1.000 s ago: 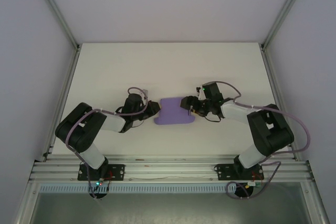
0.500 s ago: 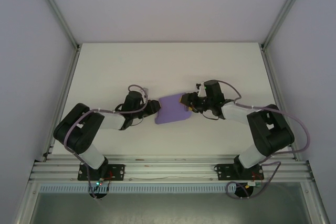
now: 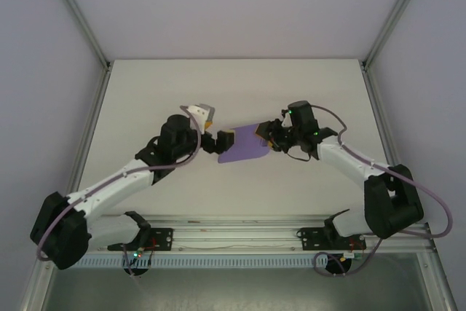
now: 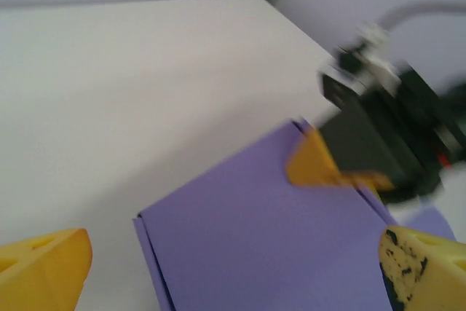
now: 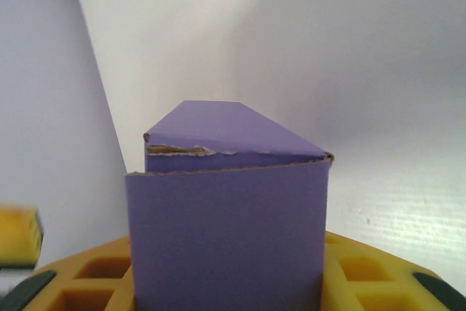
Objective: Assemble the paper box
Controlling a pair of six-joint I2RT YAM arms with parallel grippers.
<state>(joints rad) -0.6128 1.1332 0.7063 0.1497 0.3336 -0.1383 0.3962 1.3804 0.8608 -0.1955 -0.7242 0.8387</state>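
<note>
The paper box (image 3: 244, 145) is a partly folded lavender-purple card box, held tilted above the white table (image 3: 145, 100). My right gripper (image 3: 264, 138) is shut on its right end. In the right wrist view the box (image 5: 227, 209) stands up between the yellow fingers (image 5: 364, 274), with a torn, layered upper edge. My left gripper (image 3: 217, 130) is at the box's left end, open. In the left wrist view its yellow fingertips (image 4: 44, 267) sit far apart. The purple panel (image 4: 269, 238) lies between them, touching neither. The right gripper's yellow finger (image 4: 317, 164) pinches the far corner.
White walls and an aluminium frame (image 3: 80, 27) enclose the table. The arm bases are bolted to a rail (image 3: 233, 237) at the near edge. Both arms reach toward the table's middle.
The left arm has stretched out and its gripper has opened wide off the box's left edge. The right gripper has lifted and tilted the box slightly toward the back.
</note>
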